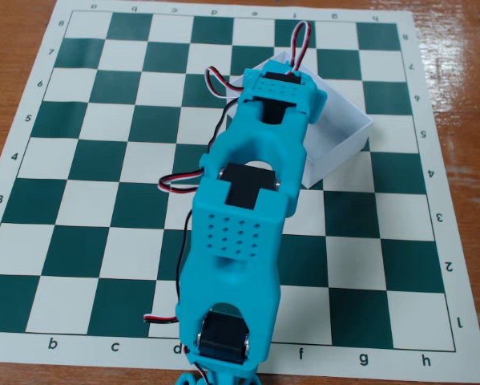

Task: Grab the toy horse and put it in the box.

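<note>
The white shallow box sits on the chessboard at the upper right, partly covered by my arm. The turquoise arm stretches from the bottom edge up over the board, and its far end lies over the box's left part. My gripper is hidden under the arm's wrist, so its jaws do not show. The toy horse is not visible; it is hidden or out of view.
The green and white chessboard mat lies on a wooden table. Red, white and black servo wires loop beyond the arm's far end and along its left side.
</note>
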`<state>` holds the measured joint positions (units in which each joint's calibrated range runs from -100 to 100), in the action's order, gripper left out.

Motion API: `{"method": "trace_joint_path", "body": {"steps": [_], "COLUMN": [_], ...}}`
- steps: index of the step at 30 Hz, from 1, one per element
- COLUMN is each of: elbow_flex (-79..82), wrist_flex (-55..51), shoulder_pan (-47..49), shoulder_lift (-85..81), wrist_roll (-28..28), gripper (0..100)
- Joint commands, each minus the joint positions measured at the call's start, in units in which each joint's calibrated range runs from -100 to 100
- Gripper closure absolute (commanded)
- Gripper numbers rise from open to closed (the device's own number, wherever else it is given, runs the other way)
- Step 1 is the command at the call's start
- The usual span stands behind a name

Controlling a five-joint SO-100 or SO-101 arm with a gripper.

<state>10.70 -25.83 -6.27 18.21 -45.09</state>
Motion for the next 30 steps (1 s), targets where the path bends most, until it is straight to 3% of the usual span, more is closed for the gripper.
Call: {"method": "trace_joint_path", "body": {"steps": [1, 4, 10, 12, 16, 20, 30], "elbow_flex": [-5.01, -5.92, -6.01, -4.28, 4.82, 15.20, 49.98], "wrist_flex": [1.41, 2.58, 4.32, 2.99, -6.23, -21.18, -39.70], "shoulder_pan": [-0.23, -0.37, -0.73, -0.80, -1.08, -1.87, 1.49], "shoulder_lift": [0.90, 1.43, 1.52, -1.31, -16.53, -36.89, -88.39], "wrist_roll": [0.04, 0.04, 0.28, 0.33, 0.38, 0.67, 0.28], "gripper": [93, 80, 73, 76, 100, 100, 100]}}
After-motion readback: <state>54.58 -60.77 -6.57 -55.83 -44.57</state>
